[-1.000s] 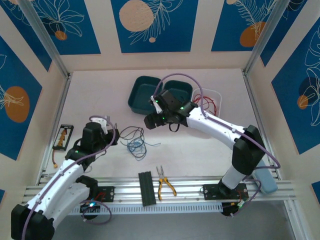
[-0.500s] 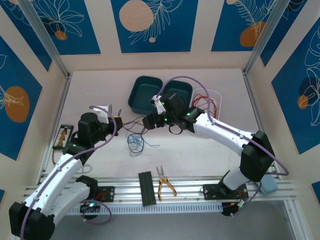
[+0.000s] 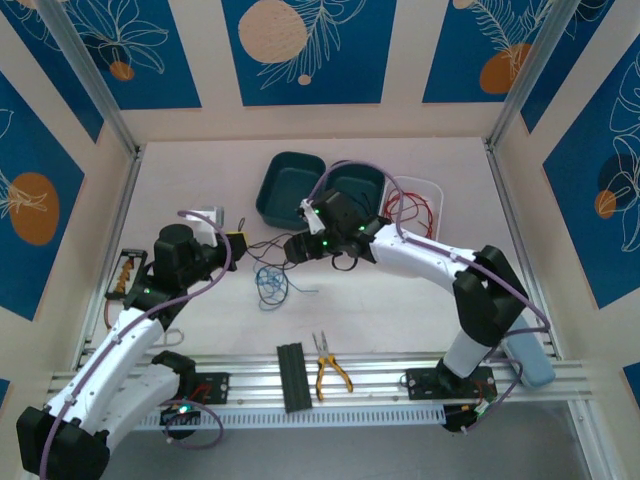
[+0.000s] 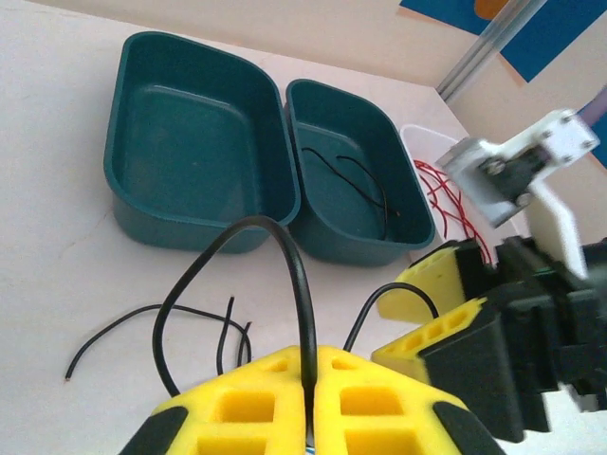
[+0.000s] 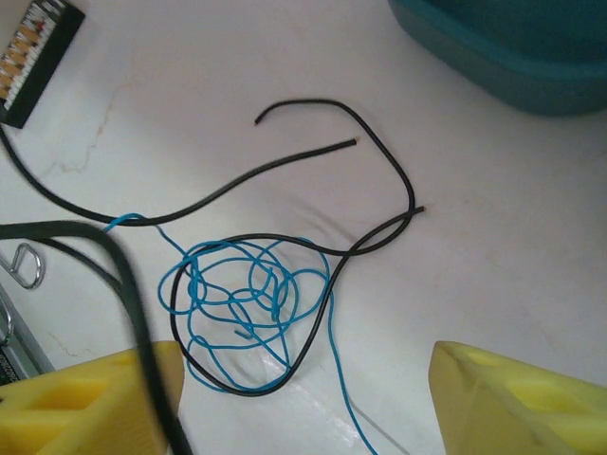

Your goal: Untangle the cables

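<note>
Now the left gripper [image 3: 236,243] sits farther back on the desk [image 5: 531,246] than a second ago. Its fingers [image 4: 256,408] are pressed together on a black cable [image 4: 299,275], which arches up out of the pads. That strand bends in a loose curve toward the right gripper [image 3: 295,246], where a moment ago it lay slack in the heap. The right fingers [image 5: 76,398] stand spread, though narrower than before. The black strand crosses one of them and is not yet clamped.

The blue cable [image 5: 237,294] is left as a small knot on the desk between the two arms, below the held strand. One black loop is still threaded through it. By my reading, the pull has freed part of the black from the blue, and a second hold by the right gripper would let the two draw apart.

Counted:
- **Blue:** one blue tangle.
- **Black:** at least two black strands on the desk, one held, and one lying in the right-hand bin [image 4: 353,248].
- **Red:** the red cables [image 3: 405,208] are a bunch I cannot number, resting in one white tray [image 3: 433,188].
- **Bins:** two teal bins, the left one [image 4: 190,226] empty.
- **Other items:** one pair of pliers [image 3: 328,368] and one connector block [image 5: 33,47].
</note>
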You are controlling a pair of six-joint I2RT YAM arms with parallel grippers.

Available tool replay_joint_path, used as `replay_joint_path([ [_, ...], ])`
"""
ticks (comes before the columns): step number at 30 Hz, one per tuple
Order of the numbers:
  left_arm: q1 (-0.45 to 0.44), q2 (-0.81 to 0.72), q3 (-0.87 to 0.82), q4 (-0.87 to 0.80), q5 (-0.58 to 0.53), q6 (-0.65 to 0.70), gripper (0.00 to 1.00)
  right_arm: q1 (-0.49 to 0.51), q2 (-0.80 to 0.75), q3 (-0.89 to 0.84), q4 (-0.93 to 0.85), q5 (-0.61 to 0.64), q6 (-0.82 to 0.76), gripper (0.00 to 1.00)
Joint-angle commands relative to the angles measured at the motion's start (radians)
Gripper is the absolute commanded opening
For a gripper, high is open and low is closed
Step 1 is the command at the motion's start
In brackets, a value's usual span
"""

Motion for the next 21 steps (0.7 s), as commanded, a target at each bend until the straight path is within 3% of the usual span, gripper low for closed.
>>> replay_joint_path([
  [1,0.012,-0.015,0.027,0.008,0.035,-0.018,0.07,0.007,0.038,0.037,0.023,-0.053,0.023,0.62],
  [5,0.014,-0.013,0.023,-0.007,0.033,-0.023,0.08,0.008,0.071,0.076,0.026,-0.068,0.041,0.45],
  [10,0.014,-0.015,0.009,-0.015,0.002,-0.048,0.1,0.013,0.058,0.095,0.024,-0.067,0.055,0.04],
  [11,0.014,-0.015,0.009,-0.015,-0.003,-0.051,0.11,0.013,0.053,0.099,0.021,-0.064,0.056,0.0],
  [14,0.013,-0.02,0.01,-0.022,-0.02,-0.056,0.19,0.014,0.027,0.104,0.004,-0.046,0.057,0.0],
  [17,0.014,-0.034,0.015,-0.052,-0.061,-0.056,0.53,0.014,-0.008,0.11,-0.01,-0.026,0.062,0.0],
  [20,0.014,-0.068,0.028,-0.113,-0.144,-0.056,0.94,0.016,-0.041,0.112,-0.021,0.004,0.074,0.0],
  [21,0.013,-0.085,0.036,-0.146,-0.186,-0.059,1.0,0.017,-0.052,0.116,-0.028,0.013,0.078,0.0],
])
